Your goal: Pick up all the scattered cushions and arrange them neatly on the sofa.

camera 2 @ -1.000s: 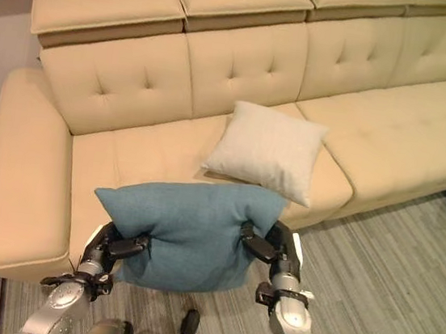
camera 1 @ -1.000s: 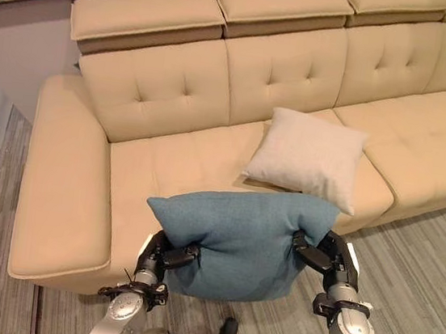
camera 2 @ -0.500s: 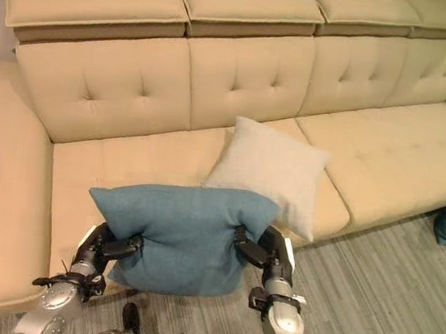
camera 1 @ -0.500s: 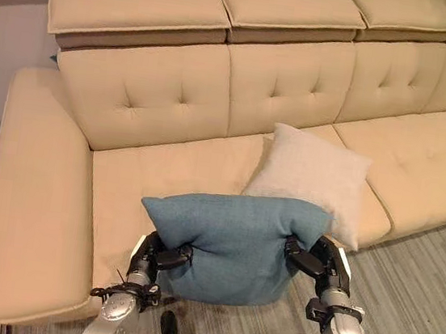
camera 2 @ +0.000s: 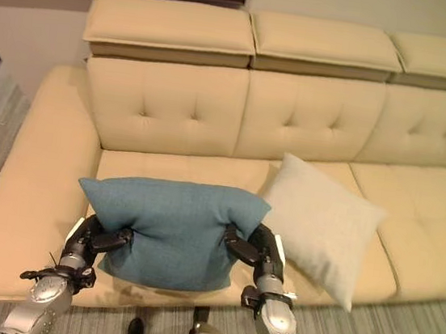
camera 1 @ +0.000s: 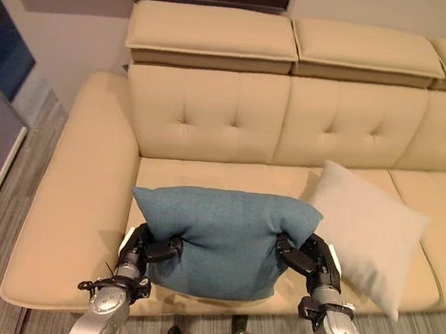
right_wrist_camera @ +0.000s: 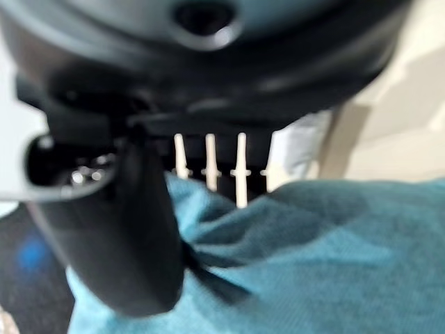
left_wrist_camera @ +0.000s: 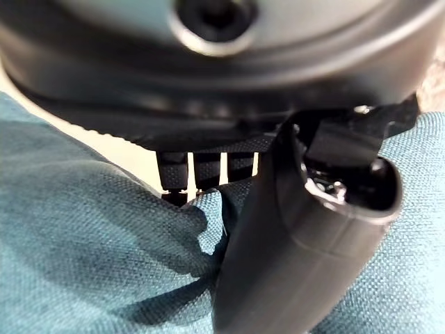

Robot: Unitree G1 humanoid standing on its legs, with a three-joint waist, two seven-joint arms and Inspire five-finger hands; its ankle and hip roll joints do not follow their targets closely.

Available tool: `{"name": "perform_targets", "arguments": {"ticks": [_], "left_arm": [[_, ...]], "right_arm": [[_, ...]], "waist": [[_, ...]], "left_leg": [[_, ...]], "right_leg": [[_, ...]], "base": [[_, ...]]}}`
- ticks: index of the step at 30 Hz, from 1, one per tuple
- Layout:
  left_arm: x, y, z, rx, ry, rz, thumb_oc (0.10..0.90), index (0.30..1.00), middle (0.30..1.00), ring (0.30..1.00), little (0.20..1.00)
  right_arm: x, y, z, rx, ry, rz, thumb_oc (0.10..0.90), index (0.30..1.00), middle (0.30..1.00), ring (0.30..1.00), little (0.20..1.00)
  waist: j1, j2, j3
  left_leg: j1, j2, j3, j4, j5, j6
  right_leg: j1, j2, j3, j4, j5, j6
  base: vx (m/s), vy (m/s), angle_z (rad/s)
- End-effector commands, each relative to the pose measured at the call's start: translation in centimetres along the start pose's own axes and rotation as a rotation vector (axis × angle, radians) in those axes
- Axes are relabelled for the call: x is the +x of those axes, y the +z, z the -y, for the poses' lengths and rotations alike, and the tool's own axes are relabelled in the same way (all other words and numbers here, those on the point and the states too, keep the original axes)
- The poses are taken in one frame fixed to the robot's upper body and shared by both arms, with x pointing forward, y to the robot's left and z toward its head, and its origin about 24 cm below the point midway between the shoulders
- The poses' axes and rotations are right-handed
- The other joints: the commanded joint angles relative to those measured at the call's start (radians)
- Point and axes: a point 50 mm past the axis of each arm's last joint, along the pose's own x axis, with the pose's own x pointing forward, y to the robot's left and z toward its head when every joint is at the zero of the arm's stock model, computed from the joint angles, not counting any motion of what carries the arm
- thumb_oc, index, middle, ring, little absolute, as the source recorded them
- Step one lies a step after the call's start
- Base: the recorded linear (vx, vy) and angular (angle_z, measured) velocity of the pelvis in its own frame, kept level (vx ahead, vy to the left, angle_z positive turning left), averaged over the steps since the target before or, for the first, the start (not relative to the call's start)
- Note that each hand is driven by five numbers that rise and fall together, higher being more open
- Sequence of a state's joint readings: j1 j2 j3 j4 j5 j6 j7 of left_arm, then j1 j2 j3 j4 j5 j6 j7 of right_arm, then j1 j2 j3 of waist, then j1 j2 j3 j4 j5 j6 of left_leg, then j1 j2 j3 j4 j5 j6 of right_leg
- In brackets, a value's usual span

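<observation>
Carry step: left hand (camera 1: pixel 141 251) and right hand (camera 1: pixel 313 261) each grasp the teal cushion (camera 1: pixel 223 236) with fingers clenched, above the sofa (camera 1: pixel 213 117) seat's front edge. Cream cushion (camera 1: pixel 365 233) at 3 o'clock. Next: lower it backward.

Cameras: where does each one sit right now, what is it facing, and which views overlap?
Left eye view: on the head, looking down at the sofa; both arms and hands show.
Right eye view: same scene from slightly aside: teal cushion, cream cushion.
Left wrist view: along the left hand, thumb pinching the teal cushion.
Right wrist view: along the right hand, pinching the teal cushion.
All four views share the teal cushion.
</observation>
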State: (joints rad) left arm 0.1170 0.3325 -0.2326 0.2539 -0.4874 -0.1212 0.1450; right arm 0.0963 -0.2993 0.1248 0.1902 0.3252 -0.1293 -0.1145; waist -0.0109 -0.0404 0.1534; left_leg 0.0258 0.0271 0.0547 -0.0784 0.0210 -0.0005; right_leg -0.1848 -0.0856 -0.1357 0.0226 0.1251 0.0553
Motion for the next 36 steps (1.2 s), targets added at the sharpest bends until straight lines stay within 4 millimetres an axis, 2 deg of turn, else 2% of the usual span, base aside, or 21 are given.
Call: {"name": "perform_targets", "arguments": {"ticks": [1, 2, 3, 4, 6, 7, 9, 12, 17, 21, 25, 26, 27, 29, 30, 33, 34, 35, 36], "left_arm": [[1.0, 8.4, 5.5, -0.076, -0.244, 0.421, 0.4, 0.3, 0.3, 0.3, 0.3], [1.2, 8.8, 6.0, -0.087, -0.258, 0.437, 0.4, 0.3, 0.3, 0.3, 0.3], [1.2, 8.9, 6.2, -0.095, -0.259, 0.438, 0.4, 0.3, 0.3, 0.3, 0.3], [1.4, 9.1, 6.4, -0.099, -0.258, 0.444, 0.4, 0.3, 0.3, 0.3, 0.3], [1.4, 9.2, 6.4, -0.098, -0.254, 0.446, 0.4, 0.3, 0.3, 0.3, 0.3], [1.5, 9.4, 6.2, -0.081, -0.239, 0.455, 0.4, 0.3, 0.3, 0.3, 0.3], [1.5, 9.9, 6.0, -0.072, -0.222, 0.479, 0.4, 0.3, 0.3, 0.3, 0.3], [1.3, 9.6, 5.8, -0.078, -0.216, 0.468, 0.4, 0.3, 0.3, 0.3, 0.3], [1.2, 9.4, 4.9, -0.054, -0.197, 0.463, 0.4, 0.3, 0.3, 0.3, 0.3], [1.5, 10.4, 5.0, -0.031, -0.197, 0.502, 0.4, 0.3, 0.3, 0.3, 0.3], [2.3, 13.2, 6.2, -0.018, -0.216, 0.603, 0.4, 0.3, 0.3, 0.3, 0.3], [2.3, 13.2, 6.3, -0.018, -0.216, 0.606, 0.4, 0.3, 0.3, 0.3, 0.3], [3.0, 16.6, 8.1, -0.019, -0.233, 0.726, 0.4, 0.3, 0.3, 0.3, 0.3], [3.3, 18.9, 9.1, -0.012, -0.231, 0.806, 0.4, 0.3, 0.3, 0.3, 0.3], [3.3, 18.9, 9.1, -0.012, -0.231, 0.809, 0.4, 0.3, 0.3, 0.3, 0.3], [3.7, 22.8, 10.3, 0.016, -0.218, 0.929, 0.4, 0.3, 0.3, 0.3, 0.3], [3.8, 24.6, 10.7, 0.033, -0.198, 0.985, 0.4, 0.3, 0.3, 0.3, 0.3], [3.8, 24.7, 10.7, 0.033, -0.198, 0.987, 0.4, 0.3, 0.3, 0.3, 0.3], [3.8, 25.8, 10.9, 0.04, -0.185, 1.019, 0.4, 0.3, 0.3, 0.3, 0.3]], "right_arm": [[1.1, 6.4, -1.4, 0.056, 0.079, 0.329, 0.4, 0.3, 0.3, 0.3, 0.3], [1.1, 6.8, -1.1, 0.043, 0.071, 0.344, 0.4, 0.3, 0.3, 0.3, 0.3], [1.1, 6.9, -0.9, 0.036, 0.067, 0.348, 0.4, 0.3, 0.3, 0.3, 0.3], [1.3, 7.2, -0.8, 0.013, 0.063, 0.358, 0.4, 0.3, 0.3, 0.3, 0.3], [1.4, 7.4, -0.8, 0.004, 0.063, 0.362, 0.4, 0.3, 0.3, 0.3, 0.3], [1.6, 7.7, -1.1, 0.01, 0.068, 0.373, 0.4, 0.3, 0.3, 0.3, 0.3], [1.7, 8.0, -1.3, 0.019, 0.07, 0.386, 0.4, 0.3, 0.3, 0.3, 0.3], [1.7, 8.3, -1.3, -0.008, 0.074, 0.4, 0.4, 0.3, 0.3, 0.3, 0.3], [1.9, 8.9, -1.8, -0.017, 0.086, 0.418, 0.4, 0.3, 0.3, 0.3, 0.3], [2.4, 10.3, -2.2, -0.029, 0.087, 0.475, 0.4, 0.3, 0.3, 0.3, 0.3], [3.4, 13.2, -3.2, -0.064, 0.083, 0.59, 0.4, 0.3, 0.3, 0.3, 0.3], [3.4, 13.3, -3.2, -0.064, 0.083, 0.592, 0.4, 0.3, 0.3, 0.3, 0.3], [4.3, 16.5, -4.5, -0.094, 0.079, 0.704, 0.4, 0.3, 0.3, 0.3, 0.3], [4.8, 18.6, -5.6, -0.109, 0.08, 0.779, 0.4, 0.3, 0.3, 0.3, 0.3], [4.8, 18.7, -5.6, -0.108, 0.08, 0.781, 0.4, 0.3, 0.3, 0.3, 0.3], [5.5, 22.4, -6.7, -0.158, 0.07, 0.895, 0.4, 0.3, 0.3, 0.3, 0.3], [5.7, 24.4, -7.2, -0.176, 0.061, 0.952, 0.4, 0.3, 0.3, 0.3, 0.3], [5.7, 24.4, -7.2, -0.176, 0.061, 0.954, 0.4, 0.3, 0.3, 0.3, 0.3], [5.7, 25.5, -7.6, -0.189, 0.055, 0.987, 0.4, 0.3, 0.3, 0.3, 0.3]], "waist": [[-0.022, -0.027, -0.078], [-0.027, -0.032, -0.071], [-0.032, -0.033, -0.069], [-0.033, -0.033, -0.072], [-0.034, -0.035, -0.073], [-0.027, -0.042, -0.077], [-0.019, -0.044, -0.075], [-0.018, -0.027, -0.088], [-0.005, -0.018, -0.098], [-0.001, -0.014, -0.096], [-0.002, -0.007, -0.076], [-0.002, -0.007, -0.076], [-0.002, -0.004, -0.047], [-0.001, -0.005, -0.031], [-0.001, -0.005, -0.033], [0.0, -0.008, -0.017], [0.001, -0.011, -0.009], [0.001, -0.011, -0.008], [0.001, -0.012, -0.003]], "left_leg": [[-0.059, -0.024, 0.066, 0.108, -0.07, -0.032], [-0.095, -0.011, 0.072, 0.19, -0.087, -0.048], [-0.114, -0.003, 0.077, 0.228, -0.093, -0.051], [-0.131, 0.025, 0.094, 0.242, -0.079, -0.06], [-0.135, 0.038, 0.101, 0.234, -0.067, -0.063], [-0.157, 0.065, 0.093, 0.216, -0.039, -0.071], [-0.172, 0.078, 0.063, 0.208, -0.029, -0.078], [-0.148, 0.07, 0.038, 0.183, -0.033, -0.079], [-0.118, 0.038, 0.065, 0.171, -0.06, -0.057], [-0.131, 0.018, 0.084, 0.175, -0.078, -0.044], [-0.195, 0.008, 0.096, 0.194, -0.087, -0.04], [-0.199, 0.009, 0.096, 0.196, -0.087, -0.039], [-0.266, 0.008, 0.097, 0.205, -0.081, -0.041], [-0.305, 0.008, 0.099, 0.212, -0.08, -0.041], [-0.31, 0.007, 0.099, 0.21, -0.075, -0.041], [-0.362, 0.008, 0.1, 0.208, -0.057, -0.042], [-0.377, 0.011, 0.101, 0.204, -0.051, -0.046], [-0.378, 0.011, 0.101, 0.205, -0.05, -0.046], [-0.386, 0.014, 0.098, 0.199, -0.043, -0.047]], "right_leg": [[0.127, -0.004, -0.021, 0.008, -0.145, 0.068], [0.149, -0.009, -0.057, 0.0, -0.157, 0.055], [0.159, -0.011, -0.072, -0.002, -0.162, 0.05], [0.176, -0.012, -0.095, -0.007, -0.171, 0.047], [0.184, -0.014, -0.1, -0.011, -0.172, 0.049], [0.192, -0.019, -0.097, -0.013, -0.176, 0.053], [0.196, -0.016, -0.086, -0.009, -0.187, 0.05], [0.211, -0.016, -0.072, 0.007, -0.208, 0.048], [0.216, -0.046, -0.046, 0.033, -0.218, 0.059], [0.195, -0.066, -0.04, 0.041, -0.217, 0.07], [0.133, -0.081, -0.033, 0.046, -0.203, 0.077], [0.13, -0.081, -0.033, 0.047, -0.204, 0.077], [0.056, -0.087, -0.027, 0.053, -0.186, 0.076], [0.011, -0.087, -0.023, 0.06, -0.177, 0.076], [0.007, -0.087, -0.023, 0.059, -0.173, 0.076], [-0.054, -0.086, -0.022, 0.062, -0.153, 0.077], [-0.074, -0.085, -0.021, 0.064, -0.147, 0.078], [-0.075, -0.085, -0.021, 0.064, -0.147, 0.078], [-0.088, -0.084, -0.019, 0.064, -0.143, 0.078]], "base": [[0.01, -0.197, 0.67], [0.0, -0.167, 0.69], [0.03, -0.112, 1.01], [0.06, -0.009, 0.66], [0.08, 0.022, 0.35], [0.12, 0.029, 0.23], [0.14, 0.049, 0.22], [0.16, 0.102, -0.39], [0.17, 0.15, -0.34], [0.05, 0.098, -0.01], [-0.05, 0.057, -0.01], [-0.21, 0.039, 0.02], [-0.21, 0.022, 0.03], [-0.18, 0.009, 0.08], [-0.1, -0.003, 0.12], [-0.1, -0.017, 0.02], [-0.06, -0.024, -0.06], [-0.04, -0.036, -0.09], [-0.04, -0.043, -0.08]]}}
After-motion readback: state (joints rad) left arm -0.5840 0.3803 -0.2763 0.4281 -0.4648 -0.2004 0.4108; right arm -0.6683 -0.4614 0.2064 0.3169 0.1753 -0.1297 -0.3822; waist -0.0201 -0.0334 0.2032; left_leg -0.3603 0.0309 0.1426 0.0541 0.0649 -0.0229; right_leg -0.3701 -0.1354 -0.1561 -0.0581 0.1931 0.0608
